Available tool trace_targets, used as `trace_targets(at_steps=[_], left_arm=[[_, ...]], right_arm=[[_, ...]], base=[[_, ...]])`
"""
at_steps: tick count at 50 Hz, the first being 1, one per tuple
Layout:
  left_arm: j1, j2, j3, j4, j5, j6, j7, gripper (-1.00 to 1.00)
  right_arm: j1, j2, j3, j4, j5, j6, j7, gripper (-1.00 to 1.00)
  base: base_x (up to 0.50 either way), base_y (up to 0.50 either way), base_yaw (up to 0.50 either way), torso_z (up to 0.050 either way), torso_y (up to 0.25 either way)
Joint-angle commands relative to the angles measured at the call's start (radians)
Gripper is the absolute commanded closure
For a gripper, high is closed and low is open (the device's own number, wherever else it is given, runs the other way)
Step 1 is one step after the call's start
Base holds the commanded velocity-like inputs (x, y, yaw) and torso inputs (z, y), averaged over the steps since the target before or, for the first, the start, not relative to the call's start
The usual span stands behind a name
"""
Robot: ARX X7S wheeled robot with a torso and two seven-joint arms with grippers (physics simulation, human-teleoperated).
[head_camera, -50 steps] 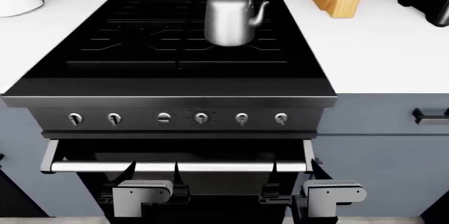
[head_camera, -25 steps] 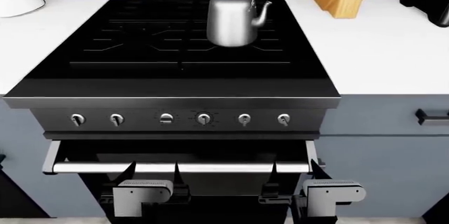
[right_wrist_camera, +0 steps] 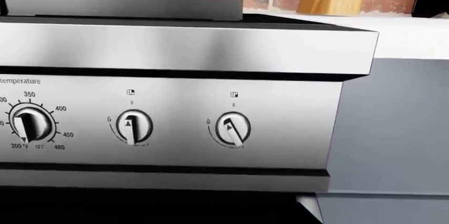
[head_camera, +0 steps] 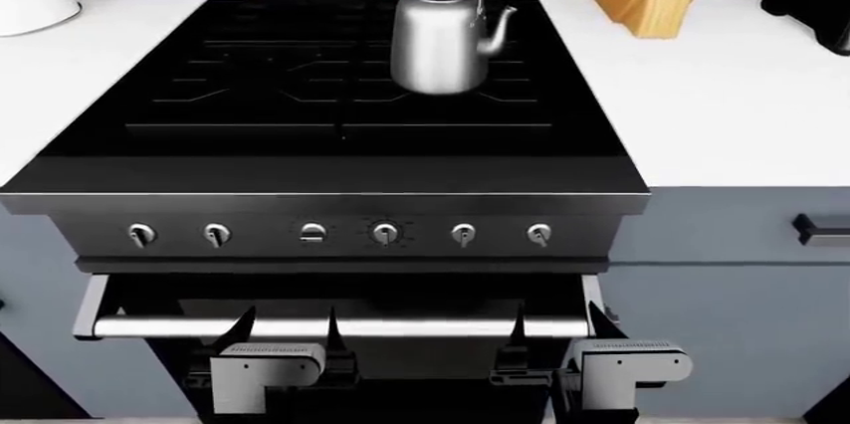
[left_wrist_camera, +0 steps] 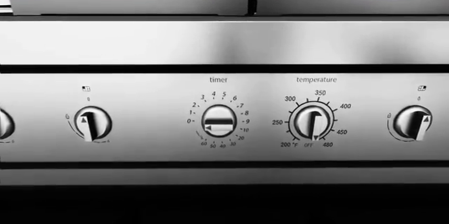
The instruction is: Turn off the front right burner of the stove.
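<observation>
Nothing touched yet: the stove (head_camera: 332, 145) sits left of centre against the brick wall, kettle (head_camera: 443, 31) on a far burner. Left gripper (head_camera: 282, 356) and right gripper (head_camera: 564, 356) hang low by the oven handle (head_camera: 332, 326), well short of the knobs, fingers apparently narrow (hard to tell). Only the right wrist view shows the rightmost knob (right_wrist_camera: 232, 129) and its burner icon.

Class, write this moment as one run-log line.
stage: approach | left gripper: low before oven, off knobs | right gripper: same | stove: untouched | kettle: on cooktop
</observation>
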Motion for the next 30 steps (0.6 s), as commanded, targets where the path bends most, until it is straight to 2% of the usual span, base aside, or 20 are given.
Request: trace_targets(at_steps=[1,30], left_arm=[[0.005,-0.007,0.005,0.006,-0.006,0.002,-0.006,-1.0],[0.001,-0.018,0.02,0.003,-0.017,0.006,-0.019,-1.0]], right_arm=[[0.001,0.005,-0.006,0.0,0.005,-0.003,0.006,-1.0],[0.005,0.017,-0.021,0.001,0.015,-0.005,0.019,-1.0]], base=[[0.05,0.0,0.0,0.0,0.0],[0.05,0.0,0.0,0.0,0.0]])
